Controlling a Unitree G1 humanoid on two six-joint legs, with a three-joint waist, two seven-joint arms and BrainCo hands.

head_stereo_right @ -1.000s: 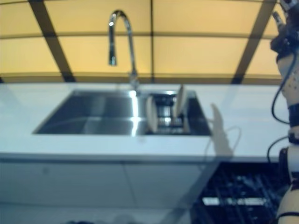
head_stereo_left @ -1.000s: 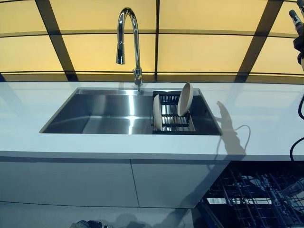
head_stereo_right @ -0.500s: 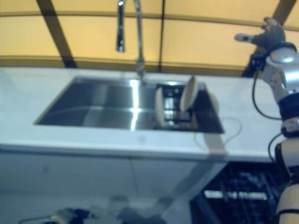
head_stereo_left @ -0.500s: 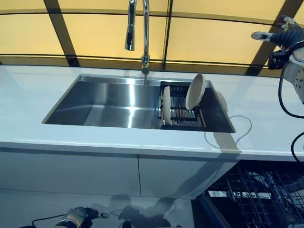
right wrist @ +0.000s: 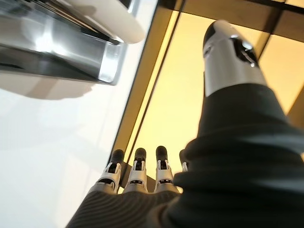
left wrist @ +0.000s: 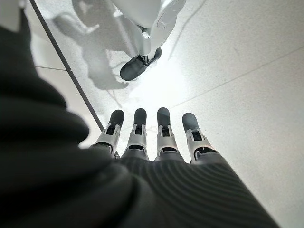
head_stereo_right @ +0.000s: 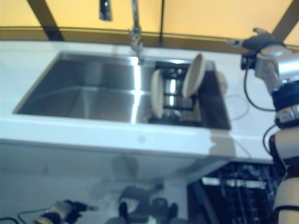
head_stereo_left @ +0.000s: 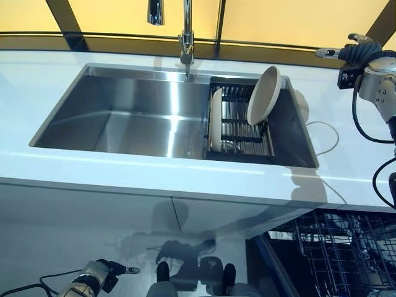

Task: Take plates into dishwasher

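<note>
Two cream plates stand in a black dish rack [head_stereo_left: 242,137] at the right end of the steel sink [head_stereo_left: 117,114]. One plate [head_stereo_left: 264,95] leans against the rack's right side; the other [head_stereo_left: 216,128] stands on edge at its left. My right hand [head_stereo_left: 356,52] is open and empty above the white counter, right of the sink and apart from the plates. In the right wrist view its fingers [right wrist: 137,172] are straight, and a plate's rim [right wrist: 107,18] shows beyond them. My left hand [head_stereo_left: 99,276] hangs low over the floor, with straight fingers [left wrist: 138,134] and nothing in it.
The dishwasher's open wire rack [head_stereo_left: 343,257] shows under the counter at the lower right. A chrome faucet [head_stereo_left: 185,38] stands behind the sink. The white counter [head_stereo_left: 80,170] runs along the front, with white cabinet fronts [head_stereo_left: 93,210] below. A yellow panelled wall is behind.
The camera has tilted down, so the sink and the dishwasher rack show larger. My right hand has come into view above the counter right of the sink. My left hand now shows near the floor.
</note>
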